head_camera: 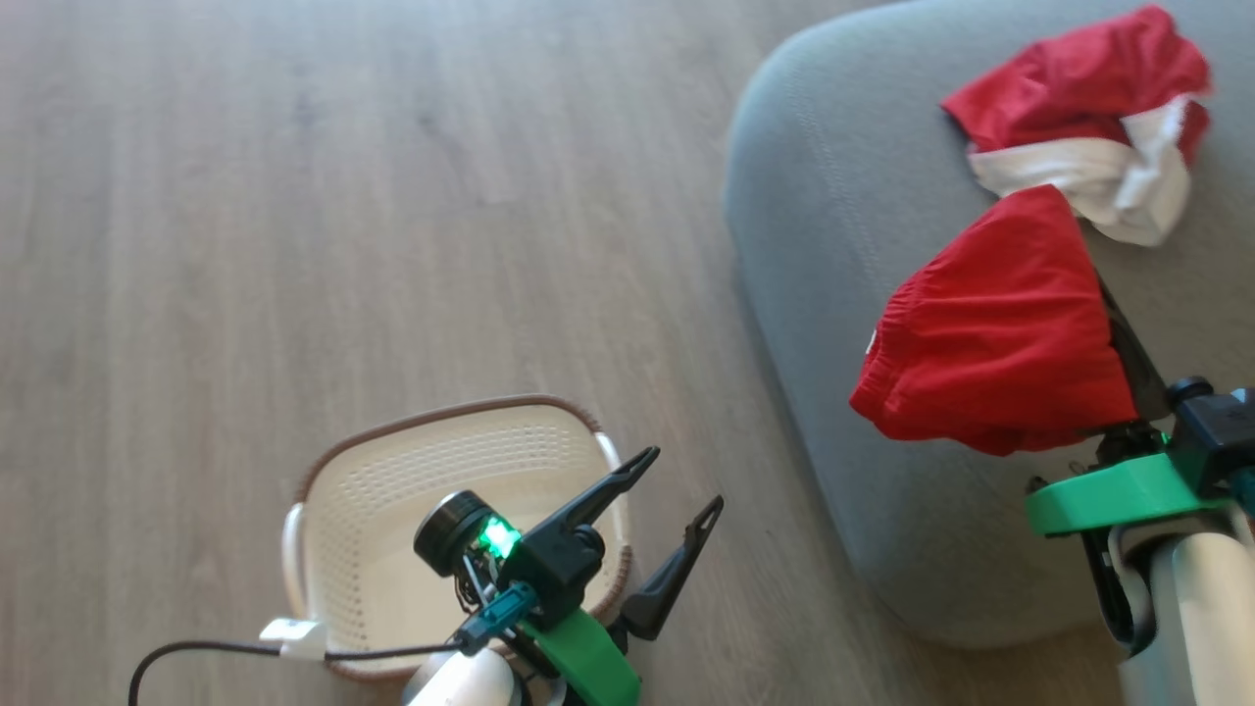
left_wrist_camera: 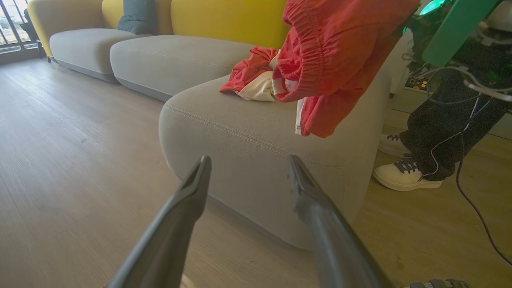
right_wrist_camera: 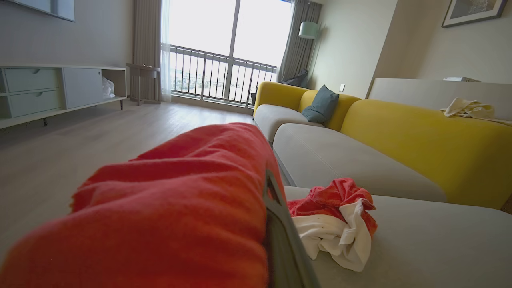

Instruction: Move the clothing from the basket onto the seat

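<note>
The cream basket (head_camera: 365,490) stands on the floor at the lower left with nothing in it. My left gripper (head_camera: 685,478) hovers over its right rim, open and holding nothing; its left wrist view looks between the fingers (left_wrist_camera: 249,159) at the grey seat (left_wrist_camera: 248,132). A red-and-white garment (head_camera: 1088,118) lies crumpled on the seat (head_camera: 833,196). The plain red shorts (head_camera: 1000,324) hang above the seat's near corner, draped over my right gripper (right_wrist_camera: 270,188), which is shut on them. One dark finger (head_camera: 1129,345) shows beside the cloth; the tips are covered.
A person's white sneakers (left_wrist_camera: 404,176) and dark trousers stand right of the seat, with cables trailing. Yellow sofa backs (right_wrist_camera: 420,140) and a grey-blue cushion (right_wrist_camera: 322,106) lie beyond. A low cabinet (right_wrist_camera: 52,92) lines the far wall. Wood floor (head_camera: 294,196) surrounds the basket.
</note>
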Available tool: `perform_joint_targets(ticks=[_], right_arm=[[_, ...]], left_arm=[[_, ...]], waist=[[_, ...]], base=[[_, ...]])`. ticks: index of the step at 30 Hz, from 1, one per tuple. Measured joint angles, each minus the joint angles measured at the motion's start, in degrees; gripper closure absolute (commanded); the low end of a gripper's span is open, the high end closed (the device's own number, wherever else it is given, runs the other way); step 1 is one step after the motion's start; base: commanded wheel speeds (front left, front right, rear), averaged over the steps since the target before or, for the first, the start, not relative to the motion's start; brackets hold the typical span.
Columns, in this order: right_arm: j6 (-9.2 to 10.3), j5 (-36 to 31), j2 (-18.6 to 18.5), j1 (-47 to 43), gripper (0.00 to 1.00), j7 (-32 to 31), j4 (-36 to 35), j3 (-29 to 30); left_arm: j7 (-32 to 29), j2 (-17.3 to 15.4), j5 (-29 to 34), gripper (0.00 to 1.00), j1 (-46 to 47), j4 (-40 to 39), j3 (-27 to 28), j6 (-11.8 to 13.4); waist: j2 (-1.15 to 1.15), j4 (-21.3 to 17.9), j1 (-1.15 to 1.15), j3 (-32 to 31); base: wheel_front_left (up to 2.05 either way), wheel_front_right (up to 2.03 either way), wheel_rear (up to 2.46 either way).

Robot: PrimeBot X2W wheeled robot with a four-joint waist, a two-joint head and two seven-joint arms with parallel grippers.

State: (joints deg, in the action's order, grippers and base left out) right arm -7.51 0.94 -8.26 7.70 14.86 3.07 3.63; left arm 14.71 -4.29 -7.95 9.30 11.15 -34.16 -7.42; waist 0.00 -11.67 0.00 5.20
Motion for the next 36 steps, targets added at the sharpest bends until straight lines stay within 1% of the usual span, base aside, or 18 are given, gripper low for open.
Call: perform_joint_targets(ticks=[4, 5, 6, 7, 8, 9, 10, 11, 12, 16, 18, 22, 26, 31, 36], right_arm=[[0.0, -0.46, 0.27, 0.02, 1.0, 0.0, -0.86, 0.93], [0.0, -0.46, 0.38, 0.0, 1.0, 0.0, -1.1, 1.46], [0.0, -0.46, 0.38, 0.0, 1.0, 0.0, -1.1, 1.46], [-0.01, -0.46, 0.44, -0.02, 1.0, 0.0, -1.22, 1.67], [-0.01, -0.46, 0.53, -0.03, 1.0, 0.0, -1.43, 2.01], [0.0, -0.47, 0.55, -0.03, 1.0, 0.0, -1.56, 2.15], [0.0, -0.47, 0.55, -0.03, 1.0, 0.0, -1.56, 2.15], [0.0, -0.53, 0.59, -0.05, 1.0, 0.0, -1.72, 2.27], [0.0, -0.55, 0.66, -0.09, 1.0, 0.0, -2.09, 2.52], [-0.01, -0.55, 0.77, -0.16, 1.0, 0.0, -2.37, 3.28], [0.0, -0.55, 0.83, -0.47, 1.0, 0.0, -2.98, 4.64], [0.0, -0.55, 1.45, -2.61, 1.0, 0.0, -4.77, 7.5], [0.0, -0.55, 2.38, -4.19, 1.0, 0.0, -5.5, 8.59], [0.0, -0.55, 2.7, -4.79, 1.0, 0.0, -6.54, 9.2], [0.0, -0.55, 2.81, -4.79, 1.0, 0.0, -6.55, 9.28]], left_arm=[[0.0, -0.04, 0.15, 0.0, 0.16, -0.62, -0.1, 0.0], [0.0, -0.07, 0.37, 0.0, 0.3, -0.69, -0.24, 0.0], [0.0, -0.07, 0.37, 0.0, 0.3, -0.69, -0.24, 0.0], [0.0, -0.07, 0.37, 0.0, 0.34, -0.74, -0.31, 0.0], [0.0, -0.08, 0.36, 0.0, 0.42, -0.81, -0.44, 0.0], [0.0, -0.08, 0.37, 0.0, 0.42, -0.86, -0.47, 0.0], [0.0, -0.08, 0.37, 0.0, 0.42, -0.86, -0.47, 0.0], [0.0, -0.07, 0.37, 0.0, 0.44, -0.89, -0.51, 0.0], [0.0, -0.07, 0.37, 0.0, 0.46, -0.92, -0.59, 0.0], [0.0, -0.07, 0.38, 0.0, 0.54, -0.91, -1.0, 0.0], [0.0, -0.05, 0.37, 0.0, 1.04, -0.8, -1.97, 0.0], [0.0, 0.05, 0.24, 0.0, 2.6, -0.76, -4.21, 0.0], [0.0, 0.07, -0.56, 0.0, 2.85, -0.41, -5.43, 0.0], [0.0, 0.02, -0.77, 0.0, 3.29, 0.16, -6.6, 0.0], [0.0, -0.01, -1.12, 0.0, 3.64, 0.19, -6.61, 0.0]], waist=[[0.0, -3.67, 0.0, 0.91], [0.0, -5.59, 0.0, 1.3], [0.0, -5.59, 0.0, 1.3], [0.0, -6.56, 0.0, 1.47], [0.0, -8.52, 0.0, 1.77], [0.0, -9.49, 0.0, 1.86], [0.0, -9.49, 0.0, 1.86], [0.0, -10.53, 0.0, 1.95], [0.0, -12.48, 0.0, 2.08], [0.0, -16.3, 0.0, 2.15], [0.0, -17.72, 0.0, 2.17], [0.0, -18.87, 0.0, 2.12], [0.0, -18.99, 0.0, 2.25], [0.0, -19.02, 0.0, 2.37], [0.0, -18.87, 0.0, 2.16]], base=[[0.0, 0.0, 0.0], [0.0, 0.0, 0.0], [0.0, 0.0, 0.0], [0.0, 0.0, 0.0], [0.0, 0.0, 0.0], [0.0, 0.0, 0.0], [0.0, 0.0, 0.0], [0.0, 0.0, 0.0], [0.0, 0.0, 0.0], [0.0, 0.0, 0.0], [0.0, 0.0, 0.0], [0.0, 0.0, 0.0], [0.0, 0.0, 0.0], [0.0, 0.0, 0.0], [0.0, 0.0, 0.0]])
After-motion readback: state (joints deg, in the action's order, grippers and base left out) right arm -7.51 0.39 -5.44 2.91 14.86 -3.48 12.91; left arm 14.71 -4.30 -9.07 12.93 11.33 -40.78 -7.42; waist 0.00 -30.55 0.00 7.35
